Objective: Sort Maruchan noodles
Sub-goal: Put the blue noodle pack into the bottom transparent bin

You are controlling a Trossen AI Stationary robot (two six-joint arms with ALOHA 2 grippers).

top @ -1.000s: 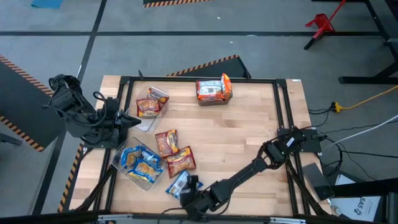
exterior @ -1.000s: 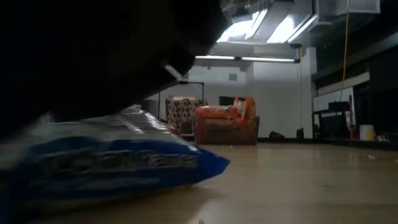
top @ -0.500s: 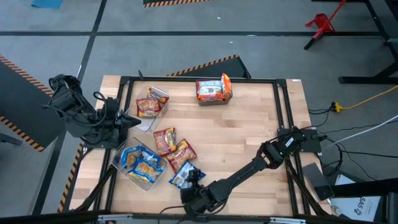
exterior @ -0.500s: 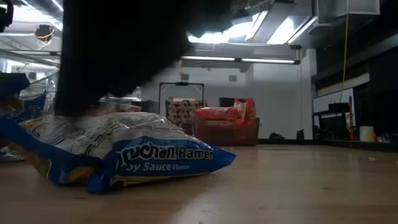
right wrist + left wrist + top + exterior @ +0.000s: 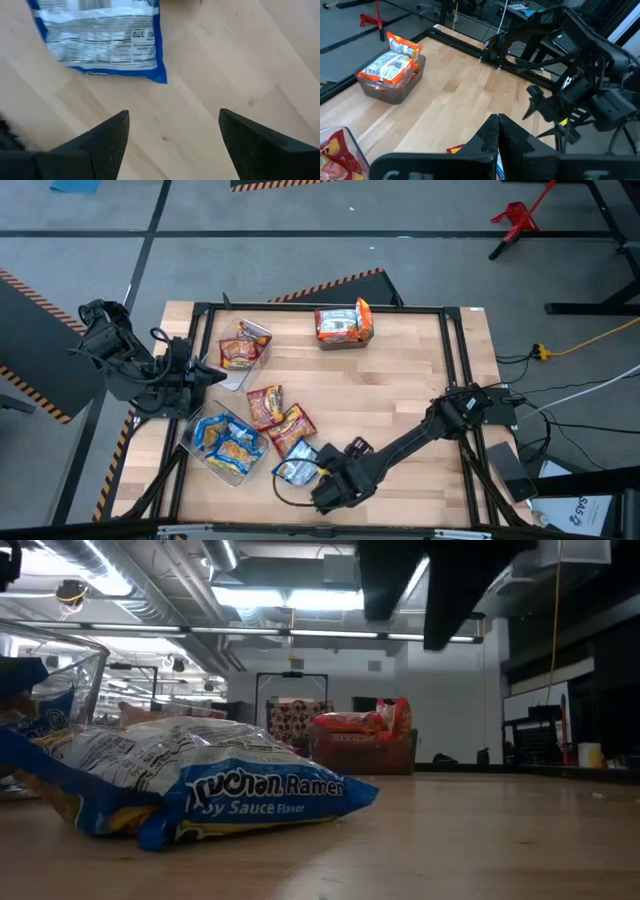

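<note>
Three loose packets remain unsorted: a blue packet point(image 5: 296, 463) lies on the table just ahead of the right gripper point(image 5: 333, 480), whose jaws stand apart and empty, with two red packets point(image 5: 277, 415) just beyond. Others already fill the bins (three of them). Left gripper point(image 5: 496, 131) waits closed.

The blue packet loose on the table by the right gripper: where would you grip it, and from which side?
The blue packet lies flat on the table, apart from the bin, its right edge free. I would probably come from above, one finger each side of that edge and pinch the crimped seam; the puffed middle looks too wide. The right gripper, open, is nearest.
</note>
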